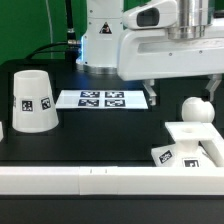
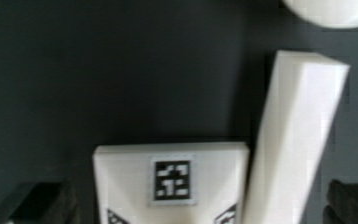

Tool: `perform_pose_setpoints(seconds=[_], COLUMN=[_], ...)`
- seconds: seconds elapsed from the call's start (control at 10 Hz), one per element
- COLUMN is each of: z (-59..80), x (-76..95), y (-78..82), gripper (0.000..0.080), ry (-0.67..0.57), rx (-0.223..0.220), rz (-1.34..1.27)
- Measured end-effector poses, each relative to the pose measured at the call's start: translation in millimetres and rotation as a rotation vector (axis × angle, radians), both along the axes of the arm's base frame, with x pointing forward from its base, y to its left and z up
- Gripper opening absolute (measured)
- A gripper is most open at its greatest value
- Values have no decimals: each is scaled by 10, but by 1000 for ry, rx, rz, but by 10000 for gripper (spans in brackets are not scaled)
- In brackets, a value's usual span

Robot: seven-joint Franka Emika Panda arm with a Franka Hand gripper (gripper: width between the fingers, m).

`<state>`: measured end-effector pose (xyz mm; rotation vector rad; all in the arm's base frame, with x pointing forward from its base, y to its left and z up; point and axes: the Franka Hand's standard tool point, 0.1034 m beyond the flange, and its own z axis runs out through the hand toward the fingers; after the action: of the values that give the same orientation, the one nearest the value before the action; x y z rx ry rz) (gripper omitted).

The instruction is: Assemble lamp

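Observation:
The white stepped base (image 1: 192, 143) lies at the exterior view's right, close to the white border wall (image 1: 90, 181). The round-headed bulb (image 1: 196, 110) stands just behind the base. The tapered shade (image 1: 33, 100) stands upright at the left. My gripper (image 1: 181, 92) hangs open and empty above the base and bulb. In the wrist view the base (image 2: 172, 170) shows its tag between my dark fingertips (image 2: 34, 203), with the jaws spread wide. A long white bar (image 2: 300, 120) runs beside the base, and the bulb (image 2: 336, 10) shows at the frame's edge.
The marker board (image 1: 103, 99) lies flat on the black table between the shade and the bulb. The arm's white body stands behind it. The border wall runs along the table's near edge.

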<state>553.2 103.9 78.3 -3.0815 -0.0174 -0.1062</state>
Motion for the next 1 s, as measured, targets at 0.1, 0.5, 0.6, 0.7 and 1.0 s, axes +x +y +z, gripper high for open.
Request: perform_pose_setpoints(seconds=[0.1,0.5,0.6,0.7,1.0], z=[3,0,-10,-69,-124], x=[-26,-43,-54,-148,-242], y=[143,231,228,224,292], gripper=[699,699,699,699,699], ry=[4,10,12,32,66], rx=[6,7,11,31,55], rz=[-24,-38,-55,-128,-202])
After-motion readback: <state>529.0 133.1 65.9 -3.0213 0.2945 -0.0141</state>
